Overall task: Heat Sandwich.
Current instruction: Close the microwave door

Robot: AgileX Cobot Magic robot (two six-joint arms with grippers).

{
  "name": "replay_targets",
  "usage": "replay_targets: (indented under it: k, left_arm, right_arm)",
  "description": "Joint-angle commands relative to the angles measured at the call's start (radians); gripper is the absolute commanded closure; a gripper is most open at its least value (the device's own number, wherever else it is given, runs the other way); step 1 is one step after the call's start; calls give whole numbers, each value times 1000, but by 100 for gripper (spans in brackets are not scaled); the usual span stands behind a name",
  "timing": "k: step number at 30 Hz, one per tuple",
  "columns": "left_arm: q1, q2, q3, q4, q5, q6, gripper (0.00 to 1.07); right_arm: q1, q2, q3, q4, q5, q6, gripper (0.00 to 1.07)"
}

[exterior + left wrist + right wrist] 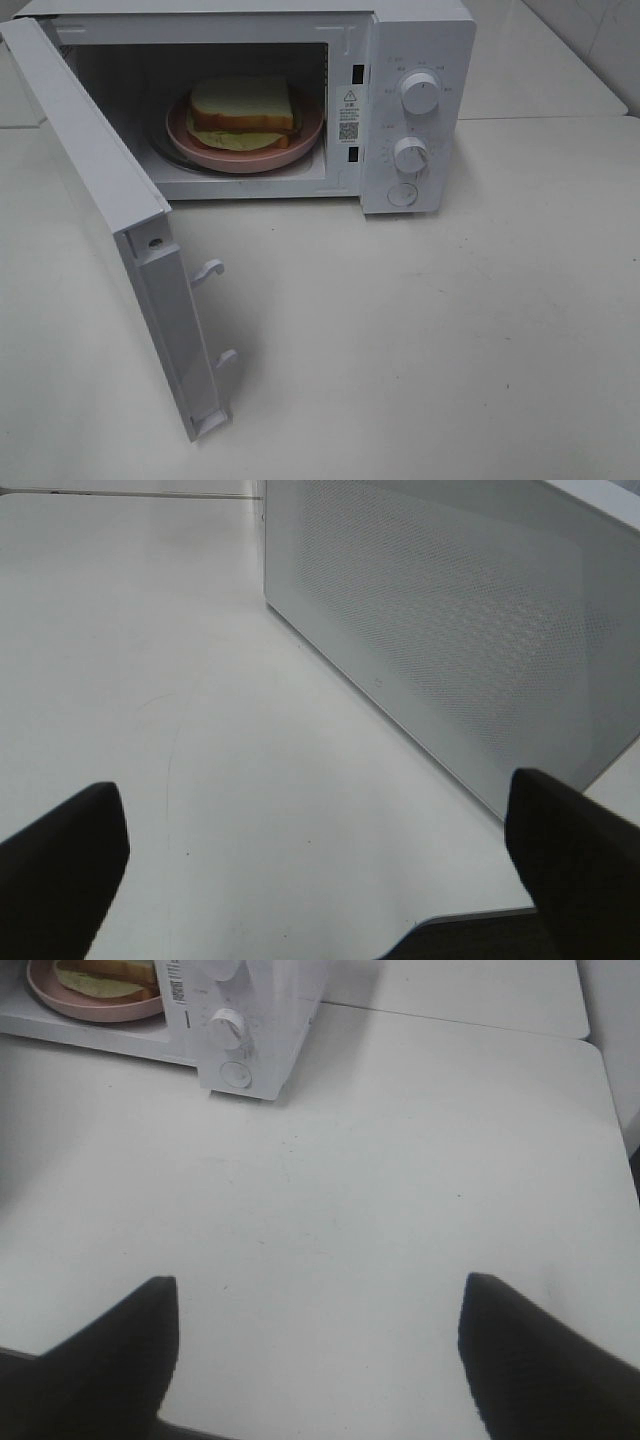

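Observation:
The sandwich [243,108], white bread with a brown crust and pale filling, lies on a round pink plate [305,135] inside the white microwave [420,60]. The microwave's door [95,200] stands swung wide open to the left. Neither arm shows in the exterior high view. In the left wrist view my left gripper [315,810] is open and empty above the table, facing the door's meshed outer face [450,620]. My right gripper [320,1300] is open and empty over bare table, well in front of the microwave [255,1020]; the sandwich [100,975] and plate [95,1005] show at that view's edge.
Two knobs [420,92] [411,155] and a round button [402,195] sit on the microwave's right panel. Two latch hooks [210,268] stick out of the door's free edge. The white table [430,350] stretches in front and to the right.

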State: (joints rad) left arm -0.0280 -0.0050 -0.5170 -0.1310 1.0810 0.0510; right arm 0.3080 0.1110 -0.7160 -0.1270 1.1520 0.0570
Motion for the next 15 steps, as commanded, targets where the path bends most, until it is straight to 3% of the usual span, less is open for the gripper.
replay_targets:
  k: [1,8,15]
  left_arm:
    - [4,-17,3,5,-13,0,10]
    - [4,-17,3,5,-13,0,10]
    - [4,-17,3,4,-13,1,10]
  right_arm:
    - [-41,-50,56,0,-8,12,32]
    - [-106,-123,188,36,-73,16,32]
    - [-156,-143,220,127,-156,11,32]
